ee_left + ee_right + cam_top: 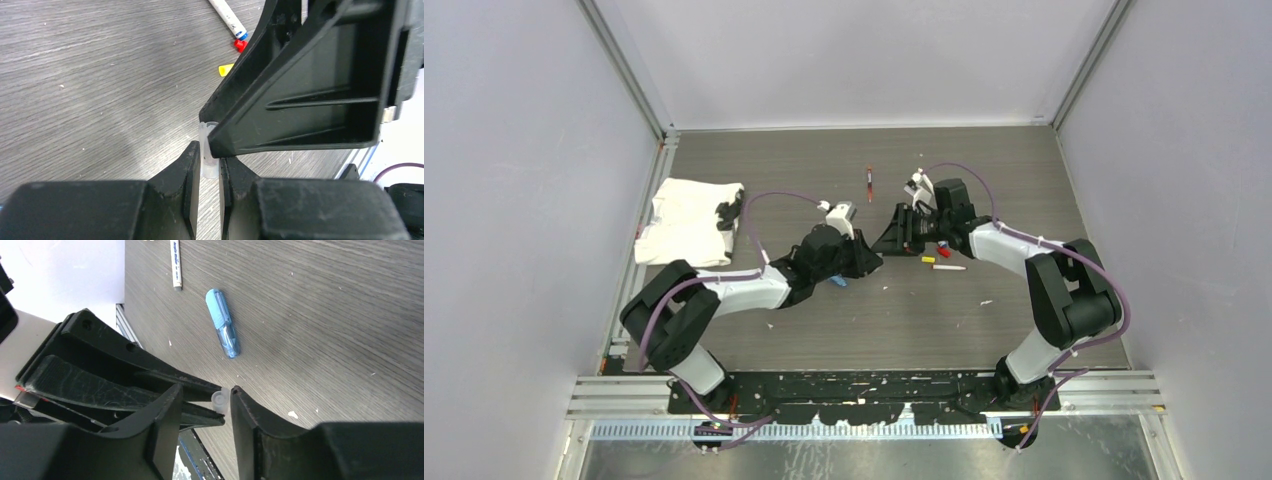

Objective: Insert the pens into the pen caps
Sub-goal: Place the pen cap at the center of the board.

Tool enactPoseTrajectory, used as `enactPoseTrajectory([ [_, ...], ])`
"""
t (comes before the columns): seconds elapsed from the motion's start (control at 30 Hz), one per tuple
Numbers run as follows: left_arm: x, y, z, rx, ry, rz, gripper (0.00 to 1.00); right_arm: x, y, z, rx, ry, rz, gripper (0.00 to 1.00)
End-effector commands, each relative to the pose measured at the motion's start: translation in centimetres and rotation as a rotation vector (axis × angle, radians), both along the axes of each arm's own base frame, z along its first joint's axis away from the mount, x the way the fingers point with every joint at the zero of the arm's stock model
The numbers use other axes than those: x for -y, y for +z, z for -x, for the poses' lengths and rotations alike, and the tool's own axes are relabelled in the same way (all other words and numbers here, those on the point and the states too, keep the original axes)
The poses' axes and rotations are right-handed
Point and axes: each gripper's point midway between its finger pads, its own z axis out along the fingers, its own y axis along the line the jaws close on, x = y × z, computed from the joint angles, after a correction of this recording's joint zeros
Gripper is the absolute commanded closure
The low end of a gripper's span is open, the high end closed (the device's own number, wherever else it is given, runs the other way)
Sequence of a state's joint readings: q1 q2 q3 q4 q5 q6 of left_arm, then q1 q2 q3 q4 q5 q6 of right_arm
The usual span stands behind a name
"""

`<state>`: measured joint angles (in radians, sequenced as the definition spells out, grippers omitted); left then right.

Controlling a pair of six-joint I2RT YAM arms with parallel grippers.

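Note:
My left gripper point(210, 159) is shut on a short translucent white tube point(208, 150), which stands up out of its fingertips. My right gripper point(205, 390) is open around that tube point(220, 401); its right finger point(250, 415) lies against the tube and the other stands apart. The two grippers meet tip to tip at mid table point(882, 250). A white pen point(227, 17) with a blue tip lies beyond them, with a red cap point(240, 45) and a yellow cap point(225, 69) beside it. Another pen point(869, 183), red-ended, lies farther back. A white pen point(948, 267) lies by my right arm.
A light-blue oblong piece point(223, 324) lies on the wood near my left arm point(754, 285). A white pen with a grey end point(175, 265) lies past it. A white cloth point(686, 220) sits at the left edge of the table.

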<state>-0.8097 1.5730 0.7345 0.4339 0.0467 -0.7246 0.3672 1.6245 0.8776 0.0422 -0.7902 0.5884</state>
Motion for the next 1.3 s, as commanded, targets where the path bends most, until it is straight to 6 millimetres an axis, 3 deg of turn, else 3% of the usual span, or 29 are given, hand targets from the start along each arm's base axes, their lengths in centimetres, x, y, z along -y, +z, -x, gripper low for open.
enactPoseTrajectory([
  [0.0,0.0,0.8,-1.1,0.038,0.036,0.013,0.84,0.2,2.0,-0.8,0.07,0.042,0.004,0.5],
  [0.3,-2.6,-1.1,-0.5,-0.017,0.091,-0.073,0.84,5.6,4.3,-3.2,0.258,0.016,0.123,0.35],
  [0.5,-5.2,-2.1,-1.0,-0.049,0.135,-0.25,0.84,10.6,4.6,-4.3,0.439,0.071,0.412,0.27],
  [0.6,-6.5,-2.7,-1.7,-0.073,0.155,-0.342,0.84,12.2,4.6,-4.4,0.498,0.094,0.487,0.23],
  [0.9,-8.8,-6.0,-3.1,-0.203,0.168,-0.477,0.84,14.3,4.7,-4.9,0.526,0.075,0.549,0.16],
  [1.27,-9.5,-6.8,-3.9,-0.228,0.175,-0.54,0.83,15.0,3.9,-5.3,0.481,0.056,0.554,0.16],
])
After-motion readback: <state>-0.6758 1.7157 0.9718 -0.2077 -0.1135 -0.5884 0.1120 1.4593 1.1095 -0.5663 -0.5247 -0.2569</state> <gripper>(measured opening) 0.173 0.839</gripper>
